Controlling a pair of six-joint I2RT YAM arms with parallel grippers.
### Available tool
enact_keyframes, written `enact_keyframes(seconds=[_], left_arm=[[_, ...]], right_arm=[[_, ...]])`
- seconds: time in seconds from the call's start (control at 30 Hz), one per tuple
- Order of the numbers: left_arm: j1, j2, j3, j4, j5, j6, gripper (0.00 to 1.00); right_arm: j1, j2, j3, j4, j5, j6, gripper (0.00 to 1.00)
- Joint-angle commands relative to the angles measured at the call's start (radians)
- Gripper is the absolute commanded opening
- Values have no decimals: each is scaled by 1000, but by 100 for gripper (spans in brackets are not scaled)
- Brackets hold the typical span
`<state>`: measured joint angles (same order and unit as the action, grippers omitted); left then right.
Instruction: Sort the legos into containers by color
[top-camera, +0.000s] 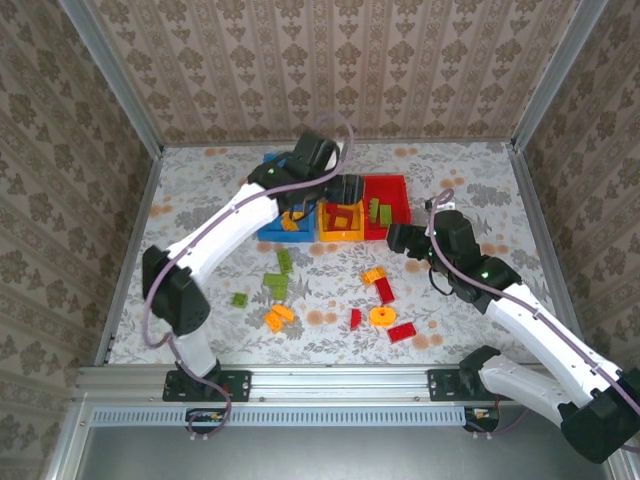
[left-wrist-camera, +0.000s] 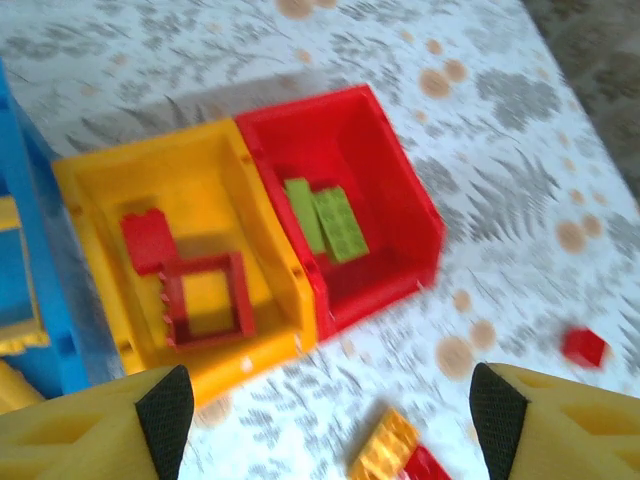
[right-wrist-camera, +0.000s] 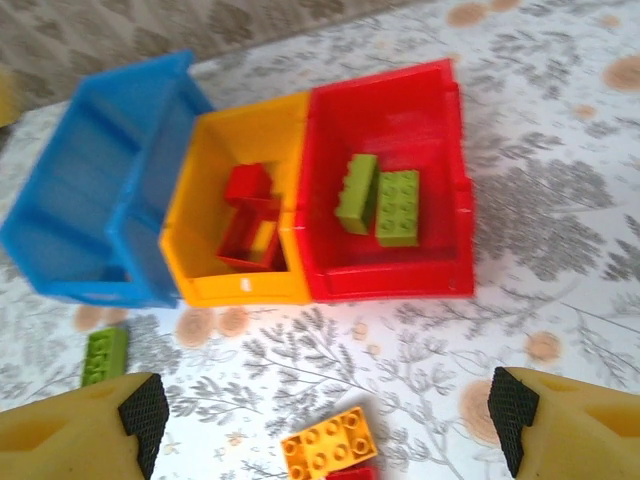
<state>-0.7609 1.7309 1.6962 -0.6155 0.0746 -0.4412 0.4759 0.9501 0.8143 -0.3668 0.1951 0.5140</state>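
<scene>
Three containers stand side by side at the back: a blue bin (top-camera: 272, 205), a yellow bin (top-camera: 341, 232) and a red bin (top-camera: 392, 190). The yellow bin (left-wrist-camera: 215, 170) holds a red brick (left-wrist-camera: 148, 240) and a red square frame (left-wrist-camera: 207, 298). Two green bricks (right-wrist-camera: 398, 207) lie in the red bin (right-wrist-camera: 385, 110). My left gripper (top-camera: 348, 188) hovers open and empty above the yellow and red bins. My right gripper (top-camera: 398, 238) is open and empty by the front right corner of the red bin.
Loose legos lie on the patterned table: green ones (top-camera: 278, 285) left of centre, orange pieces (top-camera: 279, 316), an orange disc (top-camera: 382, 316), and red pieces (top-camera: 385, 290) nearer the front. Orange pieces (top-camera: 293, 222) sit in the blue bin. Metal frame rails border the table.
</scene>
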Motion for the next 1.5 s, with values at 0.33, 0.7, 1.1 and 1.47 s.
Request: enact_keyframes(seconds=[0.33, 0.7, 1.1, 1.47], left_arm=[[-175, -129, -324, 209, 205, 113, 79], [-301, 14, -263, 386, 267, 168, 84], [-304, 16, -252, 361, 259, 165, 84], [-267, -89, -300, 346, 96, 79, 83]], right_arm=[[-274, 122, 109, -459, 135, 221, 80], [-576, 364, -77, -213, -75, 312, 70], [-620, 465, -146, -118, -118, 336, 49], [-523, 414, -69, -81, -160, 198, 26]])
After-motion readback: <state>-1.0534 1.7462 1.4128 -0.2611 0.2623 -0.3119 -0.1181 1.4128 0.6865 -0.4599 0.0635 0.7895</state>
